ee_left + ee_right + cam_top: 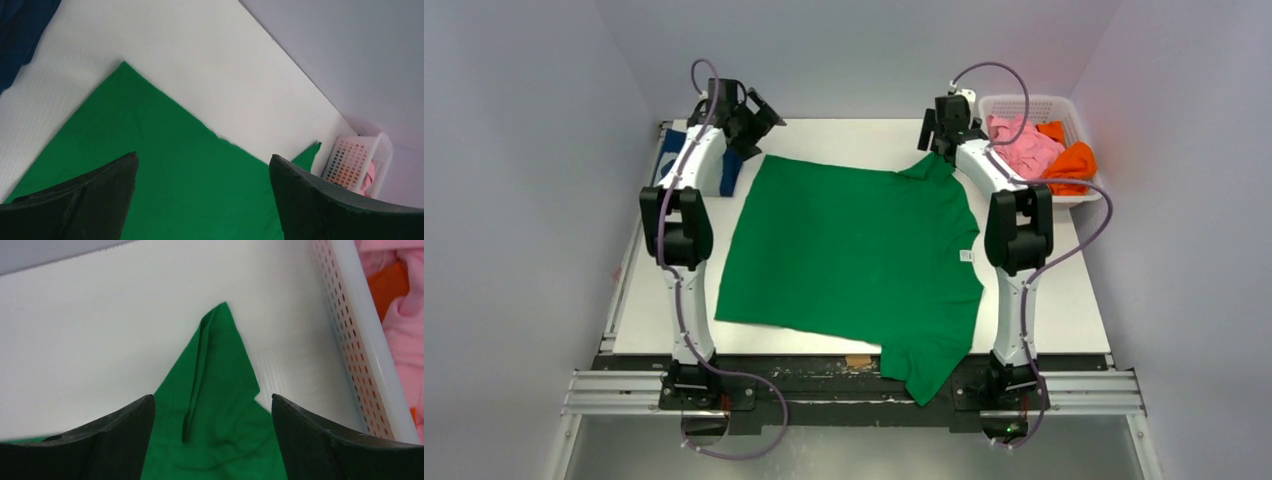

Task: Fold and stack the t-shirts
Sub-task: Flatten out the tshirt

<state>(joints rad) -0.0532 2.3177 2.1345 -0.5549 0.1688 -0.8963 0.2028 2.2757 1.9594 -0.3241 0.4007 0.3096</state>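
Hovering with its jaws spread wide and nothing between them, the left tool (203,159) sits above the far hem corner (125,67) of the green t-shirt (844,250). The right tool (212,400), equally parted and empty, hangs over the far sleeve (217,350). That pairing looks deliberate: each arm lines up on one end of the shirt's far edge, probably so both can pinch it and draw it toward the near side as a first fold. The shirt lies spread flat on the surface (844,135), collar to the right, its other sleeve spilling over the near edge. A navy t-shirt (20,30) lies beside the left arm. The pink t-shirt (1024,145) and orange t-shirt (1074,160) wait bunched in the basket (1024,101) at far right, unfolded.
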